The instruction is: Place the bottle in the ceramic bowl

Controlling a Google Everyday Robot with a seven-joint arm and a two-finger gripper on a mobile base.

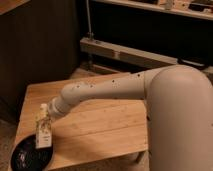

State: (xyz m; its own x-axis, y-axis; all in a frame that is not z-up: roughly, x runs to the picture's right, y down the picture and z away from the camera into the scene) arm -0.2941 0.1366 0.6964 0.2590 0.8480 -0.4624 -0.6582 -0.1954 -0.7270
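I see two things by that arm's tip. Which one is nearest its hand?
The whitish bottle: it is upright, with its cap right at the gripper. The black bowl lies lower, at the front corner of the table.

The bottle (43,120) at 8 o'clock carries a label (44,136) with dark print, none of it readable. The jaws are by its upper part, also at 8 o'clock.

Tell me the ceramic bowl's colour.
Glossy black, best in camera view; tool at the bottle's top, above the ceramic bowl.
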